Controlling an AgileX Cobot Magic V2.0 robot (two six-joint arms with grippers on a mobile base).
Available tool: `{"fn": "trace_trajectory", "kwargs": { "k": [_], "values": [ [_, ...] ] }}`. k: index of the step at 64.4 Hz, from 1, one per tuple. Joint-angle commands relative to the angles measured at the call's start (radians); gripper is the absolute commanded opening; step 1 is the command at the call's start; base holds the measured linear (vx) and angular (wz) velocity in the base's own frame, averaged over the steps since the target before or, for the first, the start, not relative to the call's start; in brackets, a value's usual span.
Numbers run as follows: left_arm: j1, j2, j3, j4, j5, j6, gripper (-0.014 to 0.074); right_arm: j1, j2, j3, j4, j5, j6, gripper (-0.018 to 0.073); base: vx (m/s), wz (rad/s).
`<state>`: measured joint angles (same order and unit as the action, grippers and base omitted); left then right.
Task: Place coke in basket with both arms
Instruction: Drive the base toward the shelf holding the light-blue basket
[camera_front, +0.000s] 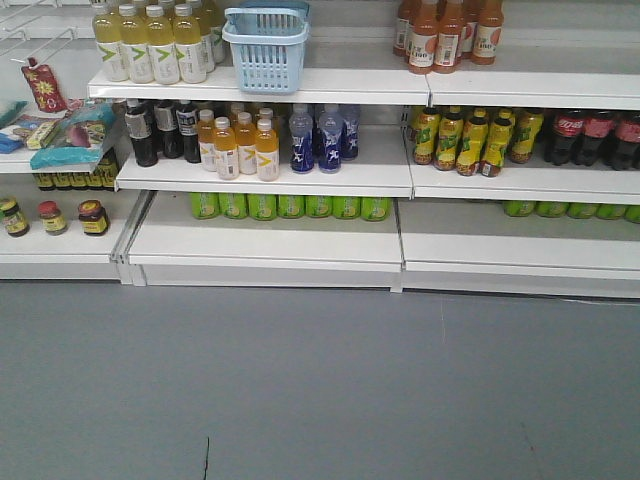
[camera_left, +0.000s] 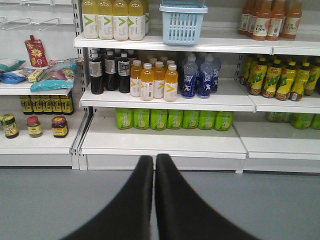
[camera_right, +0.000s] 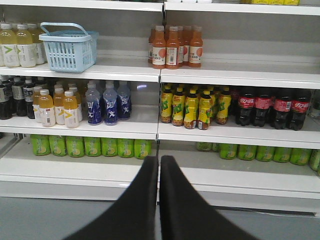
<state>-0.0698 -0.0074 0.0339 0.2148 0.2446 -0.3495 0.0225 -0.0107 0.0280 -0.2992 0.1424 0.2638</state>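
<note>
As the left gripper (camera_left: 154, 160) and the right gripper (camera_right: 159, 161) are held closed on nothing, the basket (camera_front: 266, 62) is seen on the upper shelf (camera_front: 360, 85), beside pale yellow bottles (camera_front: 150, 45).

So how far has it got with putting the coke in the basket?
Barely started, it seems. Done: nothing visible; the light blue slotted plastic basket sits on an upper white shelf, its inside hidden. In hand: nothing; the left gripper and right gripper are both shut and empty, facing the shelves. Still to do: everything. Dark coke bottles with red labels show on the right of the middle shelf, so grasping and basketing it remain.
</note>
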Motion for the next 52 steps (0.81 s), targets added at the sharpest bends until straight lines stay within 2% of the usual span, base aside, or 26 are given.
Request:
{"fn": "trace_trajectory", "kwargs": {
  "k": [1,52],
  "values": [
    [-0.002,-0.019,-0.001,0.001,-0.077,-0.002,-0.0006,-0.001,-0.018,0.011,-0.012,-0.072,-0.007,-0.0004,0.1,0.02],
    [-0.002,-0.019,-0.001,0.001,-0.077,-0.002,-0.0006,-0.001,-0.018,0.011,-0.012,-0.072,-0.007,-0.0004,0.11,-0.04]
  ]
}}
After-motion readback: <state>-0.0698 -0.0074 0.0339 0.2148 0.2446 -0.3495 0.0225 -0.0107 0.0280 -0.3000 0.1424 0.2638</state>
